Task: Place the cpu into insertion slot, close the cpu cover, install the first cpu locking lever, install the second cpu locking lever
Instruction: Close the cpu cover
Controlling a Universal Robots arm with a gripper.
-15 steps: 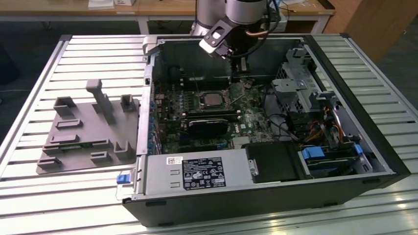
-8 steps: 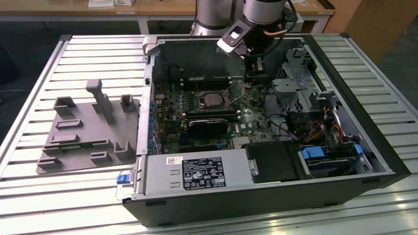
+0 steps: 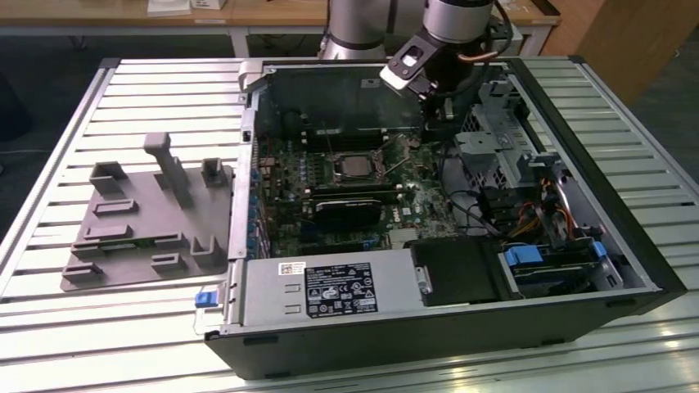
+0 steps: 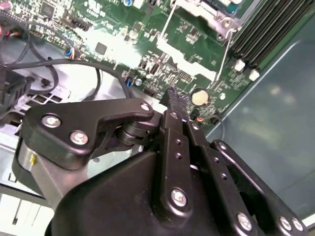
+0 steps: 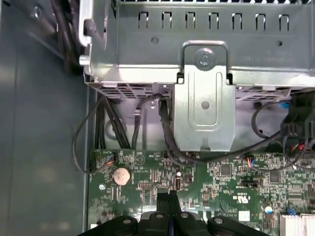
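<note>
Slatted bench, open case: your gripper hangs upper centre, pressed together, empty.
Likely between steps; the insertion slot, mid-frame, calls for a precise approach.

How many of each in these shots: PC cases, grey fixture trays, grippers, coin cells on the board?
PC case: 1
grey fixture tray: 1
gripper: 1
coin cell: 1
Total: 4
</note>
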